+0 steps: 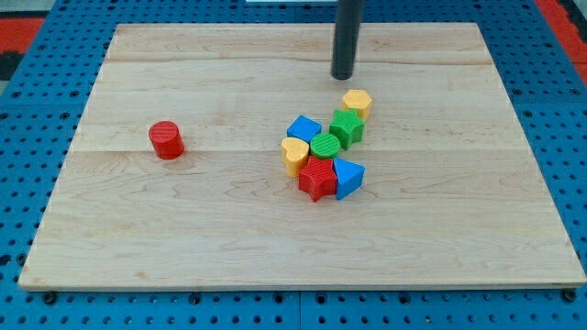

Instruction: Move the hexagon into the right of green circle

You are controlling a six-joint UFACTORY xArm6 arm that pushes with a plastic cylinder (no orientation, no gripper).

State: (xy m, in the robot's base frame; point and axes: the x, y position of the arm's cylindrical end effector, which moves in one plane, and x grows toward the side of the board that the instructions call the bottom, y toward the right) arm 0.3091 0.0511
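The yellow hexagon (358,102) sits at the upper right of a cluster of blocks near the board's middle. The green circle (325,145) lies in the cluster's centre, below and to the left of the hexagon. A green star-like block (347,126) sits between them, touching the hexagon. My tip (342,77) stands just above and slightly left of the yellow hexagon, a small gap away.
A blue cube (304,129) and a yellow heart (294,155) sit left of the green circle. A red star (318,177) and a blue triangle-like block (348,177) lie below it. A red cylinder (167,139) stands alone at the view's left. The wooden board (183,229) rests on blue pegboard.
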